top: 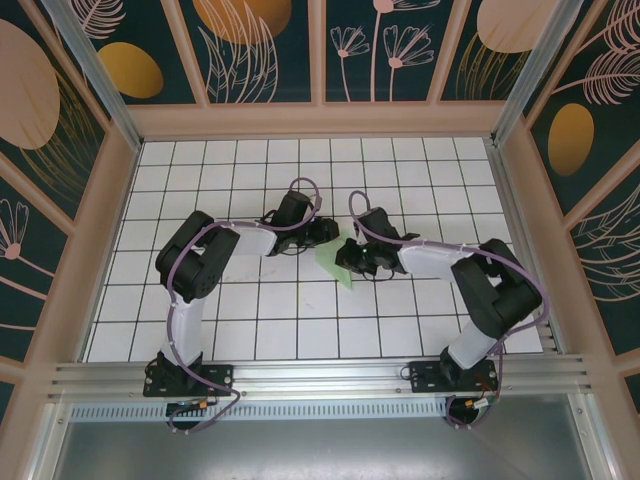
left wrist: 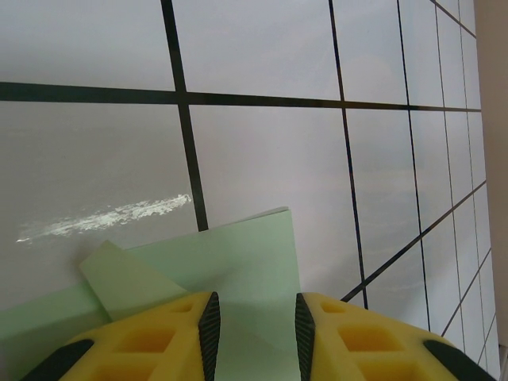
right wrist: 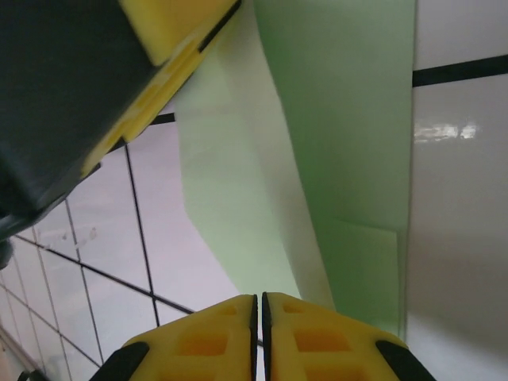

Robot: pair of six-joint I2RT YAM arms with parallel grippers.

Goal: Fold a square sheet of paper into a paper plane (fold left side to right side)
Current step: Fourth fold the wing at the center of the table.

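Square sheet of paper (top: 335,262) lies partly folded at mid-worktop (top: 300,310), one flap raised between the arms. Step judged: the left-to-right fold is in hand. Left end effector (left wrist: 254,305) stands part-open over the sheet. Right end effector (right wrist: 259,300) is closed at the flap's edge, grip unconfirmed. Both arms reach inward, wrists low. Next move calls for laying the flap flat, edges aligned, crease pressed.

- The top external view is taken from above and behind the arm bases (top: 188,378), facing the whole gridded table (top: 300,330) from afar.
- Each wrist view is taken close to that table, past its own gripper: the left gripper (left wrist: 254,321), the right gripper (right wrist: 259,317).
- The square sheet of paper (top: 335,268) is shared by all three views.
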